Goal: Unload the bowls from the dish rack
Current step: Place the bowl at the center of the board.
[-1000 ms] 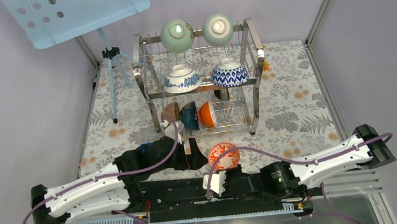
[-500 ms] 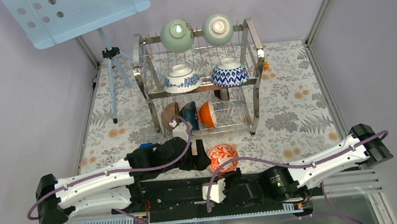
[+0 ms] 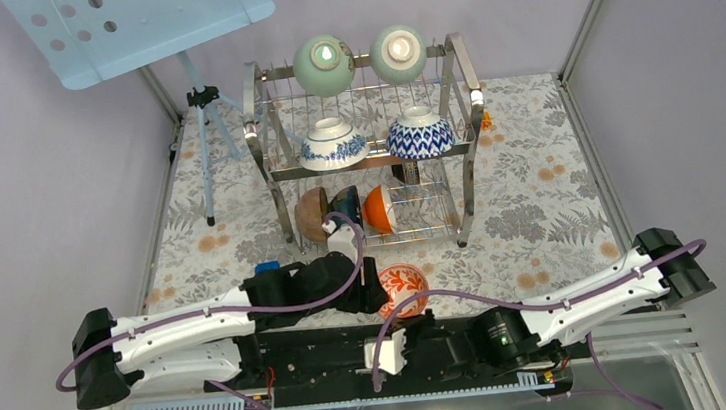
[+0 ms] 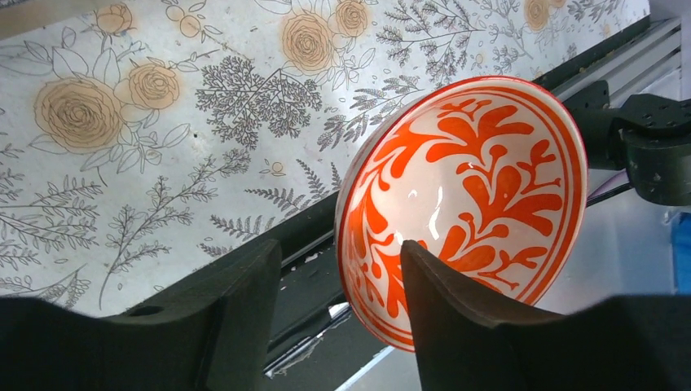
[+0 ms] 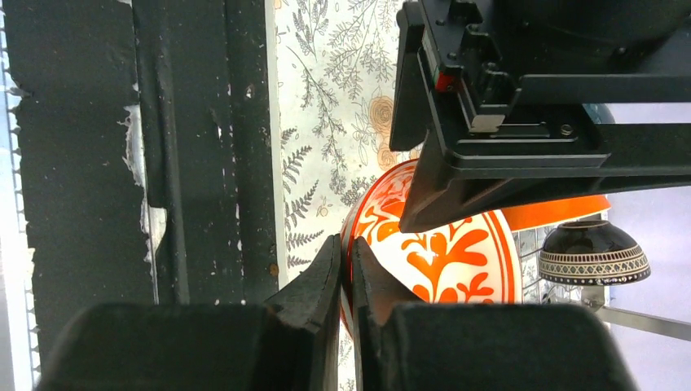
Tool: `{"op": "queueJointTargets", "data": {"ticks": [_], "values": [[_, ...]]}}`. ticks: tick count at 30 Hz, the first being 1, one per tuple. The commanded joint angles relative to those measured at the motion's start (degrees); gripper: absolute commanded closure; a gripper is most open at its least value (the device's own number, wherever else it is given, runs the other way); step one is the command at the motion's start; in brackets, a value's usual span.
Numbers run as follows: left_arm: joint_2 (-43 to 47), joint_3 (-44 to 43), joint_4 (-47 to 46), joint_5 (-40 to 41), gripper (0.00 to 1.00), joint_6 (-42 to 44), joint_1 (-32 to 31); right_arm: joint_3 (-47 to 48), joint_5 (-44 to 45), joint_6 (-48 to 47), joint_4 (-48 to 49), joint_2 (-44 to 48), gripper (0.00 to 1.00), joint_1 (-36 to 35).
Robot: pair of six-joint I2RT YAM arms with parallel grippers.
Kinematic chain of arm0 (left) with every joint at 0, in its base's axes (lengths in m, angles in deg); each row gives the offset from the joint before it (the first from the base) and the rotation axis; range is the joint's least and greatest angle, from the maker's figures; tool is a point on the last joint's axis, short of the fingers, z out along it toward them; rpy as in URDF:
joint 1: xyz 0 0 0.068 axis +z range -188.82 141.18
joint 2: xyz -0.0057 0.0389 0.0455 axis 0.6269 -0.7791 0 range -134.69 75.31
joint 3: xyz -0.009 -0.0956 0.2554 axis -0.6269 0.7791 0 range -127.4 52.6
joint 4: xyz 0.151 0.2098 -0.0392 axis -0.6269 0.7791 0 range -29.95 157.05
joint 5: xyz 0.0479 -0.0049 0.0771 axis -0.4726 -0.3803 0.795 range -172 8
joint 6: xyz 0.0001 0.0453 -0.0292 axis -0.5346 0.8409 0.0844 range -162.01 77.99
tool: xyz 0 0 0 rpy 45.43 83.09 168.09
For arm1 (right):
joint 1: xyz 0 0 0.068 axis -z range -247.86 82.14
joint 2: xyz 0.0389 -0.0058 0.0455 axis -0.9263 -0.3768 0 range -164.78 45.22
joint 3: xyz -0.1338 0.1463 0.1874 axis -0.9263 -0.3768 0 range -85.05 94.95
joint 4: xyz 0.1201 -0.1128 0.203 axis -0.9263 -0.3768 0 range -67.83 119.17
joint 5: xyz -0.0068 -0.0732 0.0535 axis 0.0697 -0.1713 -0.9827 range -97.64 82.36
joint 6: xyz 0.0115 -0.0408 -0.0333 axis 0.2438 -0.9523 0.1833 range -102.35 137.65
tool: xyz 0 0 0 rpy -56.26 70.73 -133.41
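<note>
Item inspected: red bowl [image 3: 402,284]. Hangs clear of the rack [image 3: 465,155], tipped on edge over the near strip of the mat [image 3: 539,198], between the two arms.

Right gripper [image 5: 346,252]: pinches the bowl's rim, fingers pressed hard together on the thin wall. Carries the bowl alone, by appearance.

Left gripper [image 4: 338,261]: stands spread, straddling the lower rim, one finger outside the wall and one over the painted inside. Shows a gap on the outer side; no firm contact confirmed.

Handling, as judged: glazed ceramic, so stiff, slick and liable to chip or shatter if dropped. Light enough for one pinch, yet prone to swing about a rim hold. Best taken across the rim, one finger inside and one outside, seated deep before any release of the other hold.

In the rack: green bowls [image 3: 322,64] [image 3: 397,54] at the top rail, blue bowls [image 3: 333,144] [image 3: 420,134] upside down on the upper shelf, brown bowl [image 3: 311,212], teal bowl [image 3: 347,206] and orange bowl [image 3: 377,210] on edge in the lower shelf. A black bowl is there too. Eight to unload, by this count.
</note>
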Motion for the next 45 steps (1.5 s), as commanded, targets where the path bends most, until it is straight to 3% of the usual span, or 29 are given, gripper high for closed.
{"op": "queueJointTargets", "data": {"ticks": [1,18,23,24,26,27,29,31,37,42,45], "values": [[0.18,-2.25,-3.17,1.41,0.45,-0.1,-0.57,3.27,2.89,-2.24,6.02,-0.74,1.0,-0.47],[1.15,-0.82,-3.52,0.81,0.99,-1.38,-1.31,2.84,2.58,-2.52,8.02,-1.67,1.0,-0.52],[2.48,0.28,-3.81,1.43,1.0,-2.82,-1.35,2.72,2.95,0.47,8.74,-0.71,1.0,-0.52],[3.2,0.63,-3.94,1.76,1.0,-3.26,-1.35,2.98,3.26,1.42,8.64,-0.59,0.88,-0.52],[4.94,1.52,-3.96,2.74,1.0,-4.23,-1.38,4.53,5.19,5.62,7.43,-0.72,0.46,-0.52],[5.95,1.95,-3.79,3.29,1.0,-4.61,-1.36,5.7,6.06,8.77,6.54,-0.61,0.3,-0.52],[7.96,2.62,-3.29,4.69,1.0,-5.78,-1.35,7.39,5.55,15.79,5.38,0.33,0.13,-0.52],[10.32,3.18,-2.31,6.75,1.0,-7.5,-1.35,8.55,6.03,24.62,5.08,1.48,0.02,-0.5],[15.59,4.72,1.53,12.5,1.0,-13.42,-1.35,11.99,14.57,47.5,3.52,2.54,0.0,-0.5],[16.3,3.77,6.92,15.04,1.0,-16.39,-1.35,17.8,24.42,69.91,-11.56,1.21,0.0,-0.03],[16.17,3.43,9.33,16.01,1.0,-17.45,-1.35,18.62,28.05,81.04,-20.78,1.99,0.14,0.67]]}}
